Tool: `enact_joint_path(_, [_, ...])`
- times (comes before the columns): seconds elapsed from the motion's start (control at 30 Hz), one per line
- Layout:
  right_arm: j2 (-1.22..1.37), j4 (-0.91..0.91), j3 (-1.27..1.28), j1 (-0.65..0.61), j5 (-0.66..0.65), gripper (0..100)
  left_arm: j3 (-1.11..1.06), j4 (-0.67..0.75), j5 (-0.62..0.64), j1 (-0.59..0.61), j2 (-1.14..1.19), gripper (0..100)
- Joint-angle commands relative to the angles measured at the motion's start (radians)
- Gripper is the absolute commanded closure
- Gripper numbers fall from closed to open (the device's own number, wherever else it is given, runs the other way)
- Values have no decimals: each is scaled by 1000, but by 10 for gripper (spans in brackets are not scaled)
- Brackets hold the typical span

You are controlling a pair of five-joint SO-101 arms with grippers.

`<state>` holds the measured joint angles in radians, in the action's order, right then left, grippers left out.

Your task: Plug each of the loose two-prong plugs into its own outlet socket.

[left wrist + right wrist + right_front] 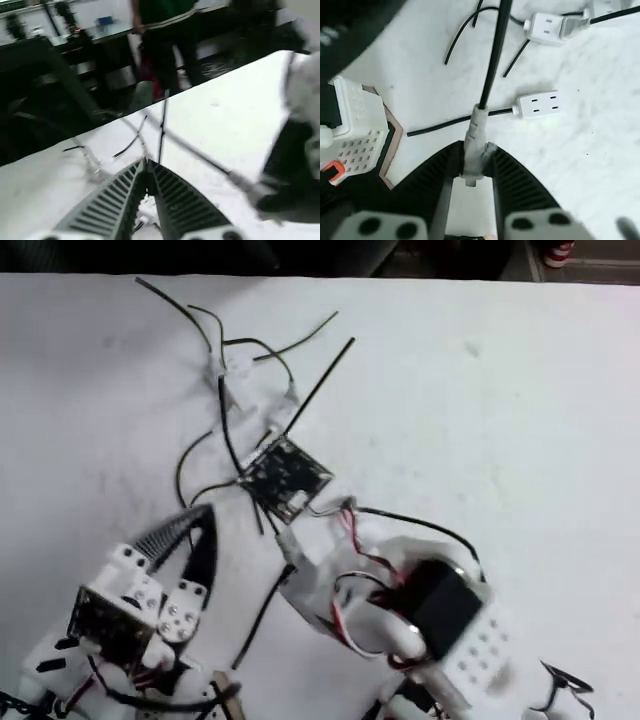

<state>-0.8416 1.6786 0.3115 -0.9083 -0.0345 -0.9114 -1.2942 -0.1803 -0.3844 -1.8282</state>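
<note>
From above, the left pincer (203,515) sits over the white bench (500,420), right by the tangled black cords (225,430).

At the left wrist, its ribbed fingers (125,195) meet at the tips, holding nothing.

At the right wrist, the right pincer (476,150) is clamped on a grey two-prong plug (474,132). A white outlet socket (537,104) lies on the bench just beyond it, and a second socket (545,27) lies farther off.

Cables (301,412) clutter centre; room over bare tabletop (500,390).
</note>
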Motion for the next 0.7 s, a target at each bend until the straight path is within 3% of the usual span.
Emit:
enact_joint_path(0.0, [-93,-19,-12,1,9,982,-49,20,-6,108,4,976])
enact_joint_path(0.2, [-153,-74,38,-110,72,982,-163,152,-6,18,4,976])
enact_joint_path(0.43, [-114,-120,94,-124,71,982,-163,144,-15,-326,4,976])
enact_joint_path(0.67, [-107,-101,95,-122,71,982,-163,137,-107,-340,4,976])
